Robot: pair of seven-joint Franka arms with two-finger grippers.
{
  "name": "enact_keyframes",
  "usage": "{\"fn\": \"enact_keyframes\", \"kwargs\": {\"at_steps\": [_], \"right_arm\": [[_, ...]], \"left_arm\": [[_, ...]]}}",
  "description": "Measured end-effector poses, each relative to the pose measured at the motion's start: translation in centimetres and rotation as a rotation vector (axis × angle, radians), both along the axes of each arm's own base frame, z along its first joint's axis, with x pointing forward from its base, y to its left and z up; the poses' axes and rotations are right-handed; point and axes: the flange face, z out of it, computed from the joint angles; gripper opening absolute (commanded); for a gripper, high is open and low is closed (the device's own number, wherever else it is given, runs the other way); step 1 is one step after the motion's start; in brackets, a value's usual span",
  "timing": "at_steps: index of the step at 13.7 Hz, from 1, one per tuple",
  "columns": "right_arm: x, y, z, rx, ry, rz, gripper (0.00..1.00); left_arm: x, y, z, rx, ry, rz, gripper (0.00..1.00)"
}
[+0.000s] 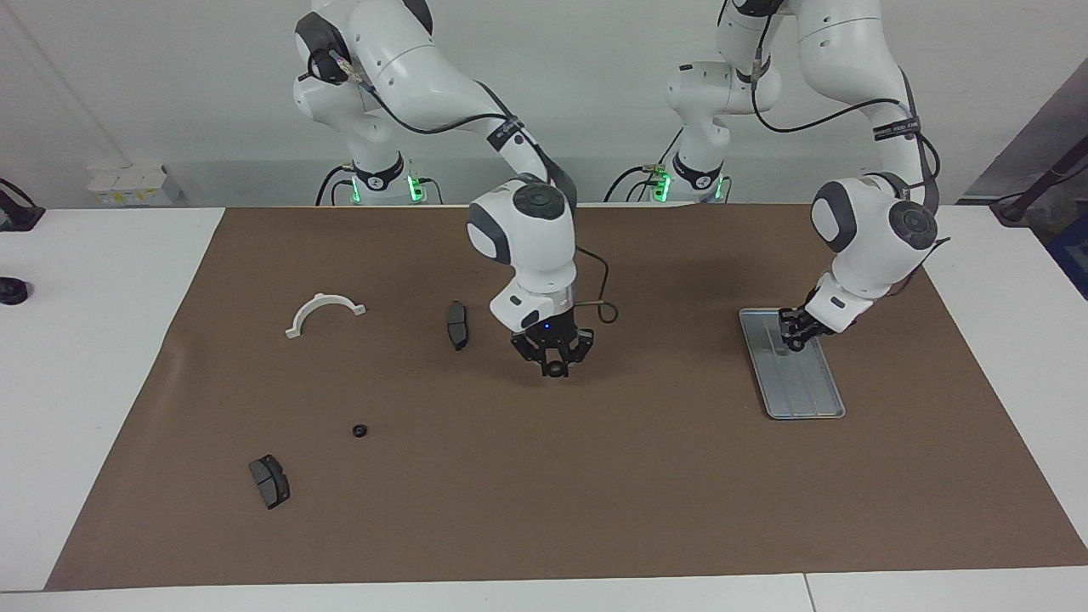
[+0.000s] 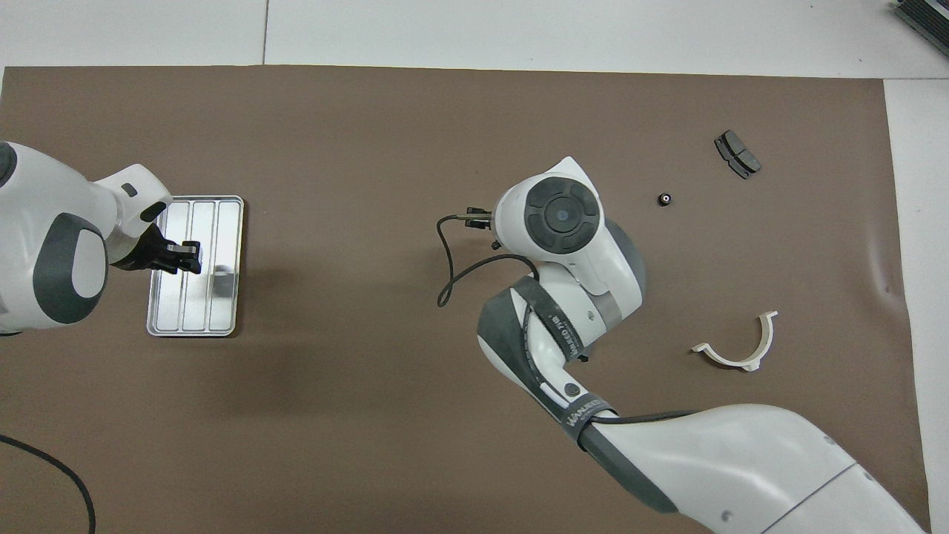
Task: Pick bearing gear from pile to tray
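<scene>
- At the right arm's end of the table I see a dark grey brake pad, the part of the pile lying farthest from the robots, flat on the brown mat.
- The white half-ring lies nearer to the robots than that pad and well apart from it, with its open side facing away from the robots.
- One loose gear, small, black and round, sits on the mat between the half-ring and the first pad. Nothing touches it.
- A second brake pad lies toward the middle of the table, about as near to the robots as the half-ring.
- The right gripper hangs over the bare middle of the mat, just beside that second pad and clear of the surface. Its fingertips are clenched on a carried gear, which I see as a small dark round thing between them.
- The tray lies flat toward the left arm's end of the table.
- The left gripper is over the middle of the tray. It is clenched on something.
- From overhead I see a blurred grey patch on the tray beside that gripper, and I cannot tell what it is.
</scene>
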Motion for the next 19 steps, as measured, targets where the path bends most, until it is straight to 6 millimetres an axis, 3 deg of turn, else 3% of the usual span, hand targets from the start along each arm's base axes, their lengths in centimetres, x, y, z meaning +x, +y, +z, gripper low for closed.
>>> {"fn": "enact_keyframes", "kwargs": {"at_steps": [3,7,8,11,12,16,17,19], "right_arm": [[-1.9,4.1,-2.0,-0.002,0.01,0.02,0.0],[-3.4,6.3,-2.1,0.009,-0.005,0.055,0.0],[-3.6,6.5,-2.3,0.008,-0.002,0.06,0.09],[-4.0,6.5,-3.5,-0.003,0.013,0.063,0.82],[-4.0,6.4,-3.7,-0.005,0.015,0.062,1.0],[-3.1,5.5,-3.2,-0.004,0.005,0.045,1.0],[-2.1,4.4,-2.5,-0.001,-0.005,0.025,1.0],[1.0,0.3,-0.5,0.002,-0.033,-0.007,1.0]], "left_arm": [[-0.2,-0.2,0.6,-0.002,-0.016,-0.01,1.0],[1.3,-2.4,2.9,-0.004,-0.069,-0.006,1.0],[1.9,-3.9,3.8,-0.004,-0.084,0.011,1.0],[3.1,-9.2,5.9,-0.009,-0.116,0.054,1.0],[3.4,-10.7,6.3,-0.011,-0.124,0.069,1.0],[4.1,-18.1,7.7,-0.036,-0.166,0.158,1.0],[4.3,-20.2,8.0,-0.056,-0.177,0.186,1.0],[4.5,-25.2,8.1,-0.082,-0.194,0.239,0.99]]}}
